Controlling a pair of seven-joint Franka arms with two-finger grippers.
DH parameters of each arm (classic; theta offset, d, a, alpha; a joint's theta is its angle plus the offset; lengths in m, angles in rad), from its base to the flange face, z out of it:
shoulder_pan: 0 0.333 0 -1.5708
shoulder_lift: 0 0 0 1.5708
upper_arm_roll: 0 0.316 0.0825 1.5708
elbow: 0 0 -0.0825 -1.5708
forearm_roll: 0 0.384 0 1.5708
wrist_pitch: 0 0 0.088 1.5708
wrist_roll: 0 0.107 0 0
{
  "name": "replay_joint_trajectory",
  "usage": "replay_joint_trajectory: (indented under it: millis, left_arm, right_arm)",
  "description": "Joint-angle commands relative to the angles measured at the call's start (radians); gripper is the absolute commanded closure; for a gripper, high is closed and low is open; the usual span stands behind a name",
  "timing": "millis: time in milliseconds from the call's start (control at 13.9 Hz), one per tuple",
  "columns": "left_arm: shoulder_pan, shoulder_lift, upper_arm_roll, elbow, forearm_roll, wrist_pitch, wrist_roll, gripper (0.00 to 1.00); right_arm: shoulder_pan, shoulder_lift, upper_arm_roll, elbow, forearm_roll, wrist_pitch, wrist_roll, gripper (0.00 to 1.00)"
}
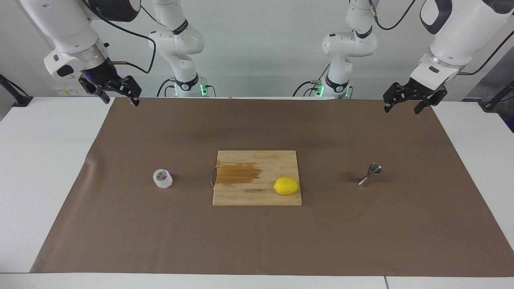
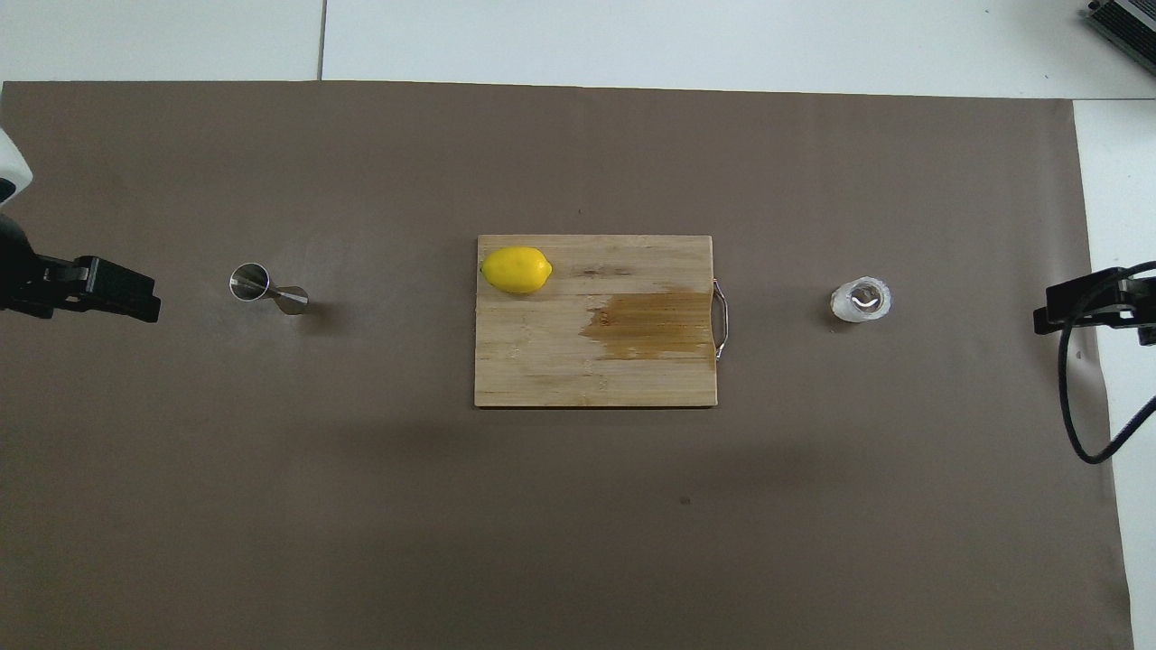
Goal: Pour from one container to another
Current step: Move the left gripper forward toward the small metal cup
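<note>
So we're looking at a white bench (image 1: 48, 168) with a big brown paper mat (image 1: 265, 241) spread over most of it. Sitting in the middle of the mat is a wooden cutting board (image 1: 257, 196) with a dark wet-looking stain on it and a little metal handle pointing toward the right arm's end. A lemon (image 1: 286, 186) is lying on the board, on the corner farther from the robots and toward the left arm's end.

The glass cup (image 1: 162, 178) is standing upright on the mat, near the board's handle side, toward the right arm's end of the bench. The steel jigger (image 1: 370, 174) is standing on the mat too, well apart from the board, toward the left arm's end. Cup, board and jigger are sitting roughly in one row across the bench.

The left gripper (image 1: 402, 106) is hanging in the air over the mat about midway between front and back, at its own end of the bench, with its fingers spread wide and holding nothing. The right gripper (image 1: 119, 99) is hovering by the middle of the mat's edge at its own end, also spread wide and empty. Neither one is touching anything, and both are sitting well apart from the cup and the jigger.
</note>
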Motion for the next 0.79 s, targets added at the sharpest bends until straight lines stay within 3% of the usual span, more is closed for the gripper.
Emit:
replay_joint_trajectory:
  millis: [0,287,502,718]
  left_arm:
    - [0.028,0.053,-0.001,-0.005,-0.032,0.004,-0.126,0.0]
    - [0.066,0.145,0.019,-0.007,-0.172,0.137,-0.484,0.0]
    - [0.121,0.153,0.02,-0.109,-0.293,0.274,-0.642,0.0]
    - [0.135,0.17,0.032,-0.165,-0.406,0.329,-0.89,0.0]
  right_arm:
    - [0.003,-0.014,-0.007,-0.012,0.004,-0.011,-0.009,0.0]
    - [0.003,-0.014,-0.007,-0.012,0.004,-0.011,-0.009,0.0]
    - [0.003,-0.014,-0.007,-0.012,0.005,-0.011,-0.009,0.0]
    - [0.005,-0.014,-0.007,-0.012,0.005,-0.011,-0.009,0.0]
